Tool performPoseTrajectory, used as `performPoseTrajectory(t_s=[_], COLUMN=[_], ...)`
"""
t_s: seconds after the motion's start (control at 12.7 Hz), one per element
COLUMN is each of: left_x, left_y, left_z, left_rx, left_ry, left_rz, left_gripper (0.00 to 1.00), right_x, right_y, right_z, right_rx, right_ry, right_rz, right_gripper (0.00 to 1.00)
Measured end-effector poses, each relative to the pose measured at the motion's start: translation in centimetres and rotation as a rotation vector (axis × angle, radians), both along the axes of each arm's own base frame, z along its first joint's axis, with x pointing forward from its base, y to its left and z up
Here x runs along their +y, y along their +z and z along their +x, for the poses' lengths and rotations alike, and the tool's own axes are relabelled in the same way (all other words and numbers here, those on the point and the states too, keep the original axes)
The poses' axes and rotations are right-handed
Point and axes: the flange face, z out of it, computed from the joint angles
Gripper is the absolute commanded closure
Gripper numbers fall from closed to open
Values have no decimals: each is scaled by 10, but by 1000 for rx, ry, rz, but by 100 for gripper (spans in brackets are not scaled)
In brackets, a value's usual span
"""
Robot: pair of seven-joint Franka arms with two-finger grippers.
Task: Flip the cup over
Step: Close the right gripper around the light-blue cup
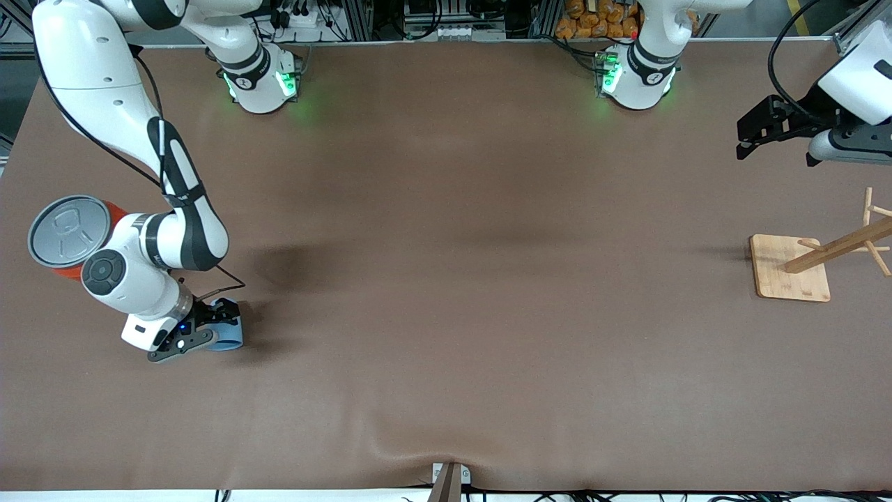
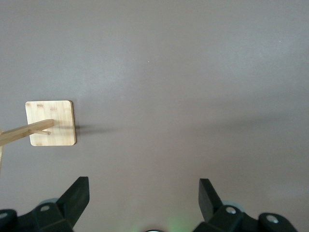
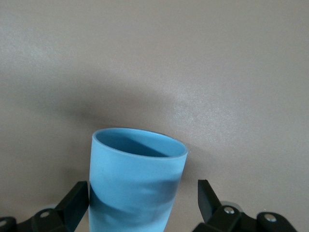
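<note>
Light-blue tapered cup (image 3: 136,181) — darker inside — sits between the right gripper (image 3: 142,203) spread fingers; left gripper (image 2: 144,200) open.

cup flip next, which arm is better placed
Right. The right gripper already has its open jaws either side of the cup; the left gripper waits high up near the wooden stand.

White arms with black joint bands, black cables, green-lit bases.
</note>
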Motion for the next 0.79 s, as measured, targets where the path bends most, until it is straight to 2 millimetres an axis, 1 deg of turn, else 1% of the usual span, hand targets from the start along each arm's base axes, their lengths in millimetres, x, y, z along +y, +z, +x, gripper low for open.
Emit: performPoseTrajectory(t_s=[0.08, 0.16, 0.31, 0.39, 0.47, 0.55, 0.79], left_x=[0, 1, 1, 1, 1, 1, 2], left_y=[0, -1, -1, -1, -1, -2, -3], left_z=[0, 0, 0, 0, 0, 0, 0], left_rx=[1, 2, 2, 3, 3, 4, 7], left_ry=[1, 1, 2, 2, 2, 2, 3], left_rz=[0, 0, 0, 0, 1, 1, 1], left_gripper=[0, 0, 0, 0, 0, 0, 0], right_x=[0, 0, 0, 0, 0, 0, 0], right_y=[-1, -1, -1, -2, -2, 1, 0], right_z=[0, 0, 0, -1, -1, 0, 0], right_rx=[0, 0, -1, 0, 2, -3, -4], right_ry=[0, 0, 0, 0, 0, 0, 1], right_rz=[0, 0, 0, 0, 0, 0, 0], right_gripper=[0, 6, 29, 39, 46, 50, 50])
